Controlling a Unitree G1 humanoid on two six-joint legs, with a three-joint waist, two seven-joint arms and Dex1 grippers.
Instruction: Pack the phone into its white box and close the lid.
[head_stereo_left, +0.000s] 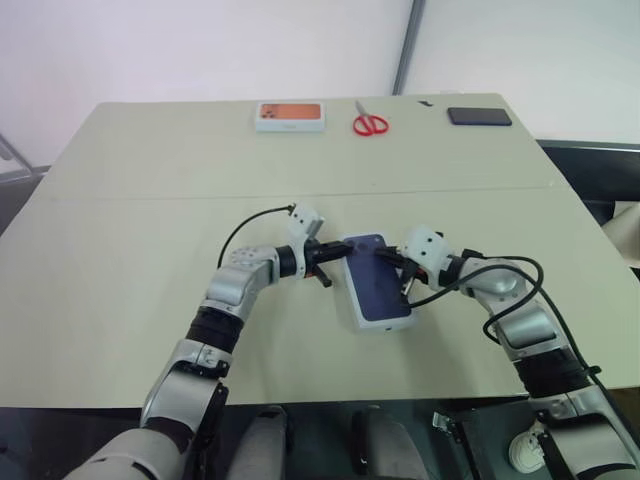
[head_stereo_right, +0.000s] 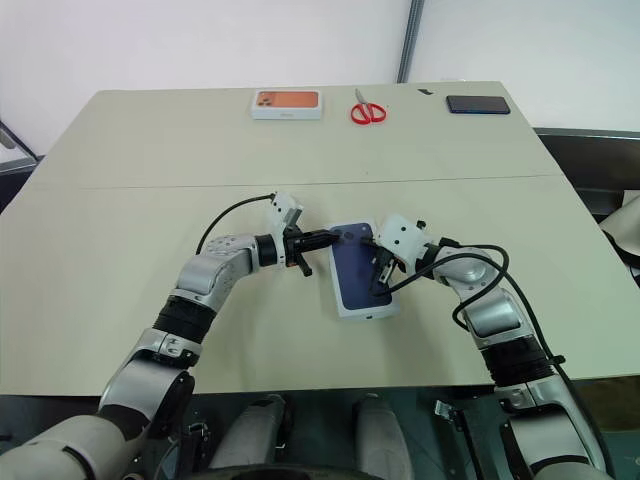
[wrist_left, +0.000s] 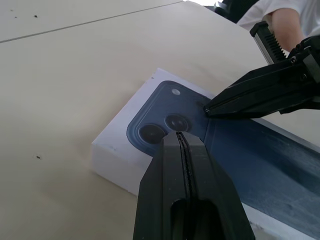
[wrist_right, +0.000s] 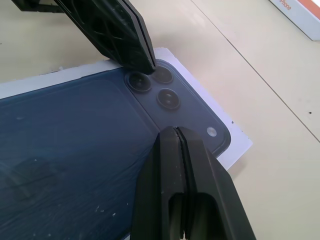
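Both black two-fingered grippers sat over the middle of the beige tabletop (head_stereo_left: 120, 250), meeting from opposite sides above the closed white box. Left gripper (head_stereo_left: 338, 252) had its fingers pressed together, nothing between them, tip at the far left corner of the lid (head_stereo_left: 378, 282), white and rectangular with a dark blue phone picture printed on its top. Right gripper (head_stereo_left: 388, 260) likewise had its fingers together and empty, tip over the printed camera cluster near the lid's far end. Whether either tip actually touched the lid could not be made out; in the wrist views they looked just above or on it.

The lid covered the white box fully, so only white side walls showed (wrist_left: 117, 165); tray and lid walls could not be told apart. Contents hidden.

Along the far edge of the tabletop, well apart from the grippers: a white box printed orange (head_stereo_left: 291, 116), red-handled scissors (head_stereo_left: 370, 122), and a small black rectangular slab (head_stereo_left: 479, 116).

A person's bare arm and white sleeve (wrist_left: 286, 22) showed cut off at the corner of the left wrist view.
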